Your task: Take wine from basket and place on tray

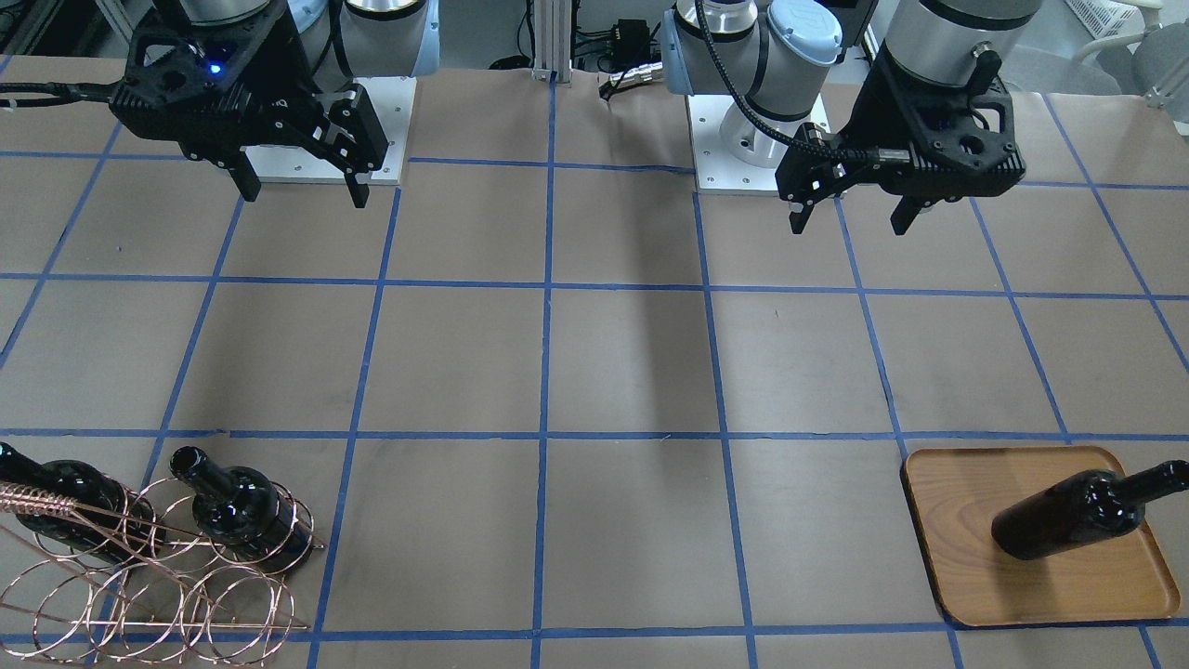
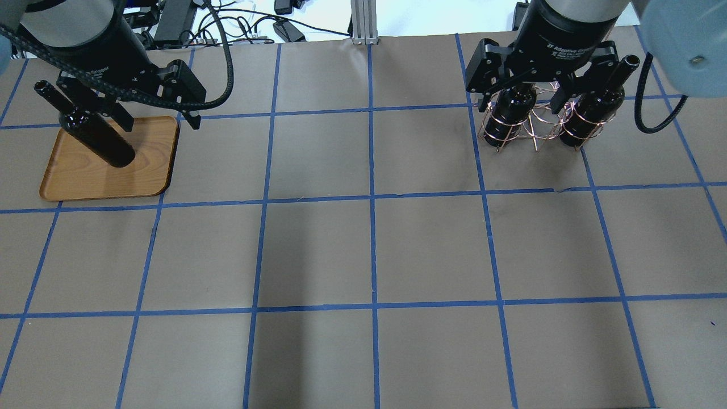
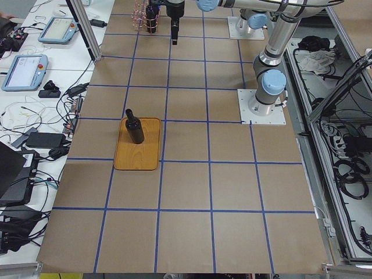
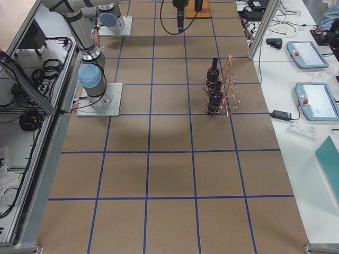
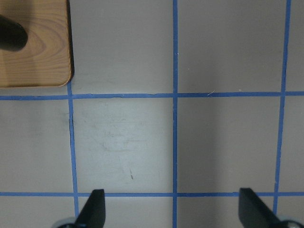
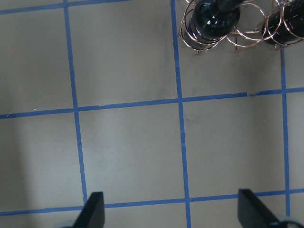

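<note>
One wine bottle (image 1: 1082,516) stood upright on the tray (image 1: 957,576), clear in the left side view; the left wrist view caught only its edge. Two more sat in the basket (image 1: 56,505). The left end effector (image 1: 849,226) and right end effector (image 1: 305,197) hung spread, empty, above the bench (image 1: 604,372).

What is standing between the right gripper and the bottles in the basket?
Nothing visible. Only bare table lies between the open right gripper and the basket. Its wire rings wrap the bodies of both bottles, but their necks rise clear of the rings.
</note>
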You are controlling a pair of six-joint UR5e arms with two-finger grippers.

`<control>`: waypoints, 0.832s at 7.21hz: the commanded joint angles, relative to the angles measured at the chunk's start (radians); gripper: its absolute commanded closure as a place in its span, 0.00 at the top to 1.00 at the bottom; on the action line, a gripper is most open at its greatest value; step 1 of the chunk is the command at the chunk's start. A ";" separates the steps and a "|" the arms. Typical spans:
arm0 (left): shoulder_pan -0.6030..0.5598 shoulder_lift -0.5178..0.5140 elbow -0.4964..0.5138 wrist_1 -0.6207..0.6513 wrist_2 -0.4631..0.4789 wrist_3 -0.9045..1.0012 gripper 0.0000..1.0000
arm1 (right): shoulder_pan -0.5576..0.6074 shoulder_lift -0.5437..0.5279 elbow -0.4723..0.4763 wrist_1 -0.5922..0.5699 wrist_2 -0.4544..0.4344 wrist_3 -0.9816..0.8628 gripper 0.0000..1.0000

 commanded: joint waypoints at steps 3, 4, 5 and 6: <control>0.000 -0.008 0.001 -0.012 -0.012 0.002 1.00 | -0.056 -0.005 -0.031 0.034 -0.003 -0.014 1.00; 0.000 -0.008 0.001 -0.011 -0.013 0.002 1.00 | -0.051 -0.006 -0.026 0.031 -0.006 -0.020 1.00; 0.000 -0.009 0.000 -0.011 -0.015 0.002 1.00 | -0.040 -0.006 -0.020 0.029 -0.033 -0.025 1.00; 0.000 -0.011 0.000 -0.009 -0.015 0.002 1.00 | -0.024 0.000 -0.019 0.017 -0.037 -0.029 1.00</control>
